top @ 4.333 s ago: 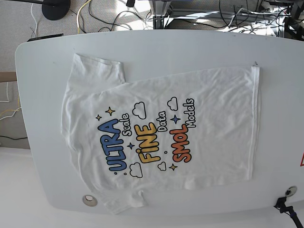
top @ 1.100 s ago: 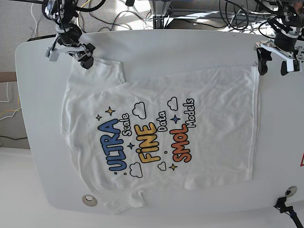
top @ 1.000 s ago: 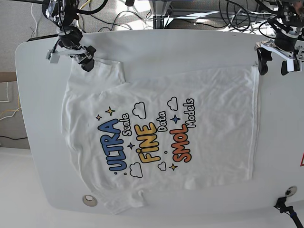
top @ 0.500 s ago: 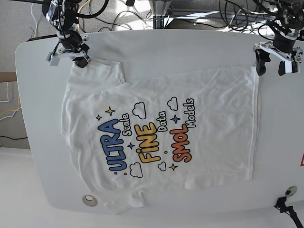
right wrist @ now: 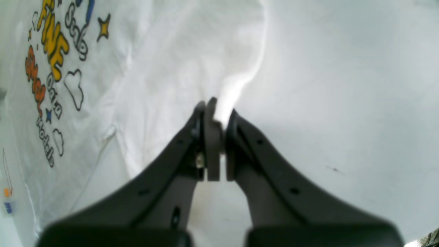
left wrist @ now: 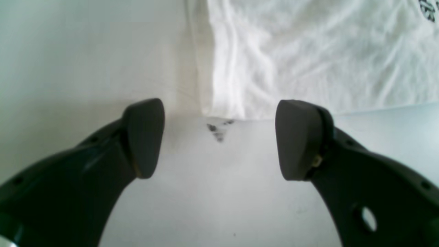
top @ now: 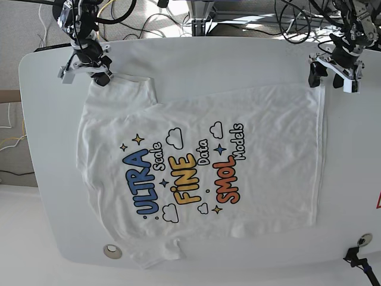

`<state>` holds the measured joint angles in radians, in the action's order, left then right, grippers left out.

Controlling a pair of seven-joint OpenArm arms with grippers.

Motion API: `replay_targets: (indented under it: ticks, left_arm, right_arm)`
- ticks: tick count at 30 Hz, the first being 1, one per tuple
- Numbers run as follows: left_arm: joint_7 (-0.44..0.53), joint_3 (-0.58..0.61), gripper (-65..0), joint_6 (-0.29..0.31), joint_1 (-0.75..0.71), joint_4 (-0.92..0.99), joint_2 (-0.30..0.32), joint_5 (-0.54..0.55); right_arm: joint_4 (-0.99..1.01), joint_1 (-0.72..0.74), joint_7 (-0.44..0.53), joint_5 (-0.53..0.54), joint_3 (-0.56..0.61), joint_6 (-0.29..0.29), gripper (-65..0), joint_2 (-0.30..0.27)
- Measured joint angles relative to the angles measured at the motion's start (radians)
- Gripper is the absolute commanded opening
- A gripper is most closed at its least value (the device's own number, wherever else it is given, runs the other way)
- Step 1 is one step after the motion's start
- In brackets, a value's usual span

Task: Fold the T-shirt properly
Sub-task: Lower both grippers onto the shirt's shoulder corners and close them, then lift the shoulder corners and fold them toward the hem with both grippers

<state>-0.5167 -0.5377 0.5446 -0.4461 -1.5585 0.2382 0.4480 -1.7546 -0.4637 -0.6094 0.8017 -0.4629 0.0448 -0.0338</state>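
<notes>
Left wrist view: left gripper (left wrist: 219, 139) wide open, dark pads (left wrist: 297, 139) apart over bare white table (left wrist: 219, 192), hovering at the hem corner of the white short-sleeved cotton T-shirt (left wrist: 308, 58). Corner sits just ahead, between the pads, not touched as far as visible. Small dark smudge (left wrist: 216, 130) on table at the corner.

Right wrist view: right gripper (right wrist: 215, 113) closed, pinching a raised white fold of the T-shirt (right wrist: 164, 68) at a sleeve edge. Yellow and orange print letters (right wrist: 51, 51) farther left.

Base view: T-shirt (top: 238, 137) flat, print up, mid-table (top: 208, 56). Right gripper (top: 101, 76) at upper-left sleeve; left gripper (top: 332, 72) at upper-right hem corner. Cables (top: 238, 18) on floor beyond.
</notes>
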Motion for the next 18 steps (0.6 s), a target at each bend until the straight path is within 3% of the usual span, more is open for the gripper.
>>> replay_targets:
  ticks: [7,13,18]
  left_arm:
    - [0.032,0.056,-17.8,0.006,0.013,0.006,0.001,-0.025]
    - [0.031,0.066,-43.0,0.003,0.019,0.006,0.001,-0.026]
    - [0.018,0.066,-53.2,0.003,0.023,0.007,0.000,-0.028]
  right_arm:
    - [0.000,0.000,-0.001,-0.001,0.000,0.000,-65.0,0.000]
    - [0.000,0.000,-0.001,-0.001,0.000,0.000,-65.0,0.000]
    - [0.000,-0.002,-0.001,-0.001,0.000,0.000,-65.0,0.000]
